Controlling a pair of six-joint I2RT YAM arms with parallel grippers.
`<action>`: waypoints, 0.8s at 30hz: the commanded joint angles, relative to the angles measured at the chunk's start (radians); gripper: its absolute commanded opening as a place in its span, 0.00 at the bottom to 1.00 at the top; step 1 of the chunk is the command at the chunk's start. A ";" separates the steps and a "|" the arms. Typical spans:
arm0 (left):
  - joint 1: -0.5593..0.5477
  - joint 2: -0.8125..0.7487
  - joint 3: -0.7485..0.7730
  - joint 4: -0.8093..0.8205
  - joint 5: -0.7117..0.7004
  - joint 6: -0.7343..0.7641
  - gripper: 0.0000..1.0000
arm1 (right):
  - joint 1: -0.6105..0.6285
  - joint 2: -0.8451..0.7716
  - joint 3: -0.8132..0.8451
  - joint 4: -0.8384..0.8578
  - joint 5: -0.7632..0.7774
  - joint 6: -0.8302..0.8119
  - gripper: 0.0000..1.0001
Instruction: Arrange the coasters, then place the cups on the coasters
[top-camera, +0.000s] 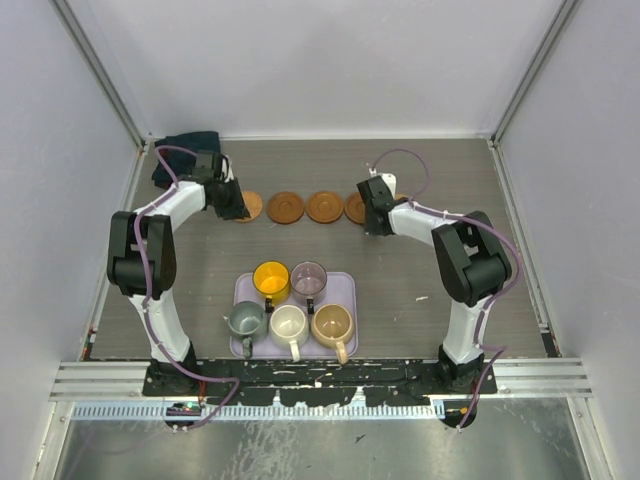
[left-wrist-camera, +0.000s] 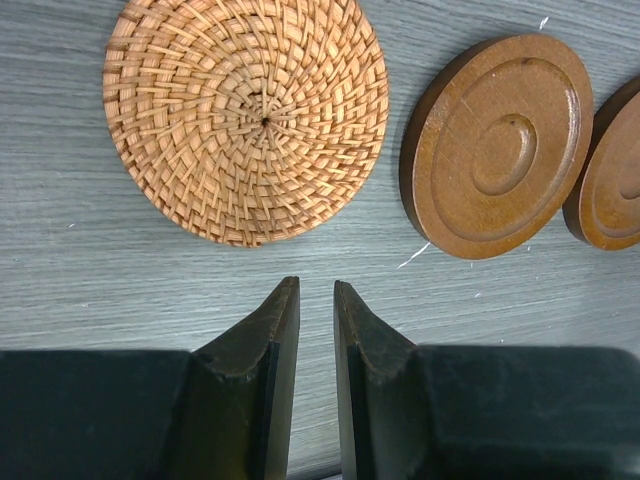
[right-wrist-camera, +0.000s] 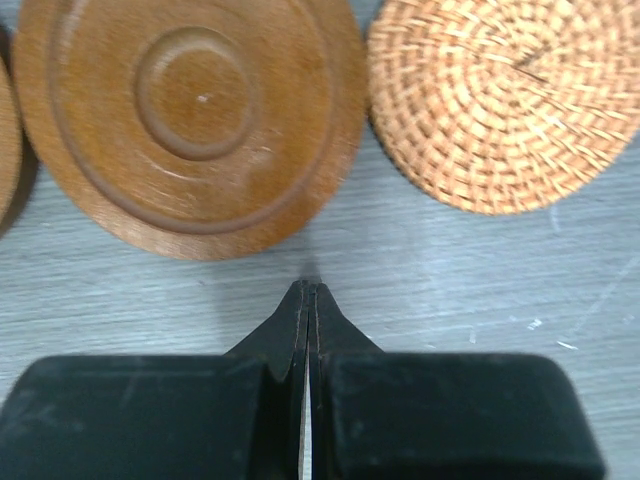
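Note:
A row of coasters lies across the far table: a woven coaster (top-camera: 250, 204) (left-wrist-camera: 245, 118), three ringed wooden coasters (top-camera: 285, 207) (top-camera: 323, 206) (top-camera: 353, 207), and a second woven coaster (right-wrist-camera: 500, 100) that the right arm mostly hides from above. My left gripper (top-camera: 236, 212) (left-wrist-camera: 316, 285) hovers just short of the left woven coaster. Only a thin slit shows between its fingers, and nothing is in it. My right gripper (top-camera: 373, 228) (right-wrist-camera: 309, 285) is shut and empty, just short of a wooden coaster (right-wrist-camera: 185, 120). The yellow (top-camera: 271, 277), mauve (top-camera: 308, 276), grey-green (top-camera: 245, 319), cream (top-camera: 288, 322) and tan (top-camera: 331, 321) cups stand on the tray.
The lavender tray (top-camera: 347, 287) sits near the front centre between the arm bases. A dark cloth-like bundle (top-camera: 180, 160) lies in the back left corner behind the left arm. White walls and metal rails close in the table.

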 joint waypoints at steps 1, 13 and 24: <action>0.007 -0.049 -0.004 0.031 0.011 0.002 0.22 | -0.014 -0.097 -0.030 -0.050 0.051 -0.017 0.01; 0.007 -0.081 -0.024 0.046 0.027 -0.008 0.22 | -0.120 -0.146 0.046 -0.048 0.052 -0.075 0.01; 0.008 -0.080 -0.024 0.049 0.026 -0.008 0.22 | -0.188 -0.025 0.148 -0.019 0.008 -0.112 0.01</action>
